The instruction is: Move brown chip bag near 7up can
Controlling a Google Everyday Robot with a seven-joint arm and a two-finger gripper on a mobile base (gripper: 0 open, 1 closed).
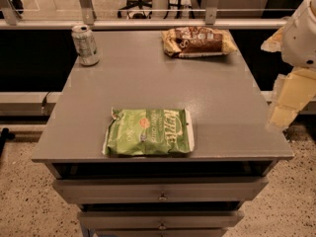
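The brown chip bag (198, 41) lies flat at the far right of the grey table top (148, 88), dark brown with tan ends. The 7up can (85, 45) stands upright at the far left corner, well apart from the bag. My gripper (283, 113) hangs off the table's right edge, beside the top and nearer the front than the brown bag. It touches nothing that I can see. The white arm (302, 31) rises above it at the right border.
A larger light green chip bag (148, 132) lies flat near the front middle of the table. Drawers (160, 190) sit below the top. A rail and glass partition (148, 22) run behind the table. Speckled floor lies on both sides.
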